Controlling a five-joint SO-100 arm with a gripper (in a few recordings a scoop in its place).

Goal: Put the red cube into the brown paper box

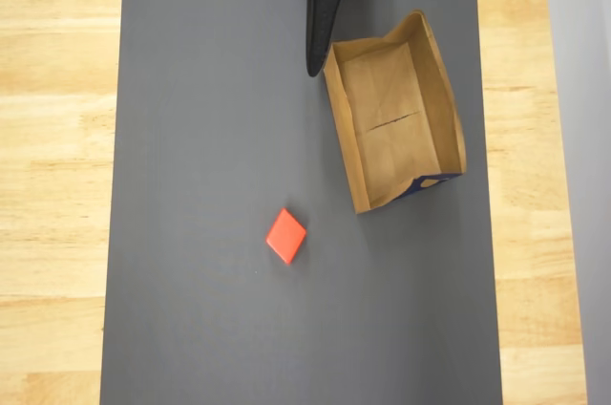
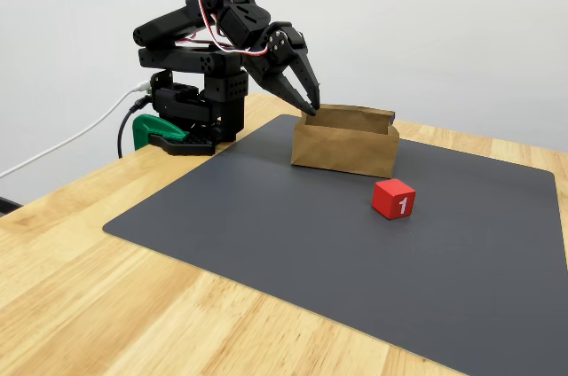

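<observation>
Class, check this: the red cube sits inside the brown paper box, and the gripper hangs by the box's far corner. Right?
Not quite. The red cube sits on the dark mat, apart from the brown paper box, as the overhead view shows. The gripper does hang by the box's far corner.

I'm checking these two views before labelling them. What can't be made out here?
- Arm base: cut off by the top edge, overhead view.
- Box floor: hidden by its near wall, fixed view.
- Cube far faces: turned away, fixed view.
- Claw opening: fingers overlap, overhead view.
</observation>
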